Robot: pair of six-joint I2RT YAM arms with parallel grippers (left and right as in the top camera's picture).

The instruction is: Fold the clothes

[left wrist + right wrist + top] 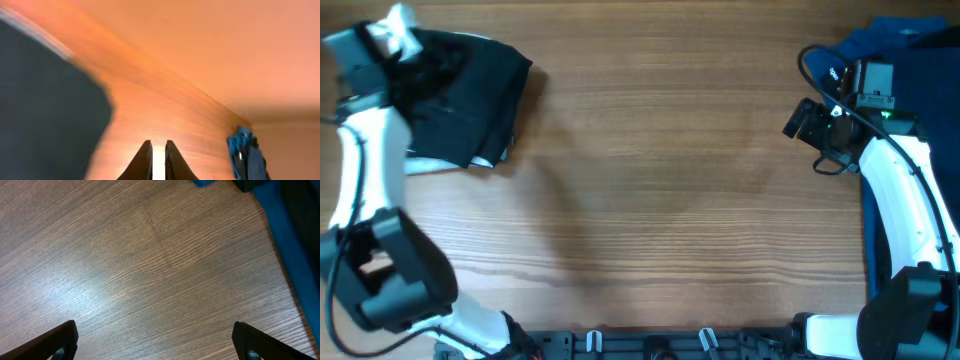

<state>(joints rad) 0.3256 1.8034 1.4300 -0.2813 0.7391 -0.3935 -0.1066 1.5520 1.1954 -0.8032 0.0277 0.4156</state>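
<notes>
The black garment (470, 100) lies bunched at the table's far left corner, with a strip of whitish lining (432, 165) showing along its near edge. It fills the left of the left wrist view (45, 115). My left gripper (158, 146) hangs well above the garment, its jaws parted by only a narrow slit with nothing between them. A pile of blue clothes (910, 60) sits at the far right corner. Beside that pile my right gripper (800, 120) stands wide open above bare table (155, 340), holding nothing.
The wooden table (660, 180) stretches between the two piles. Blue fabric (285, 240) runs down the right edge of the right wrist view. The blue pile (245, 155) (815, 65) also shows far off in the left wrist view. A cable loops by the right wrist.
</notes>
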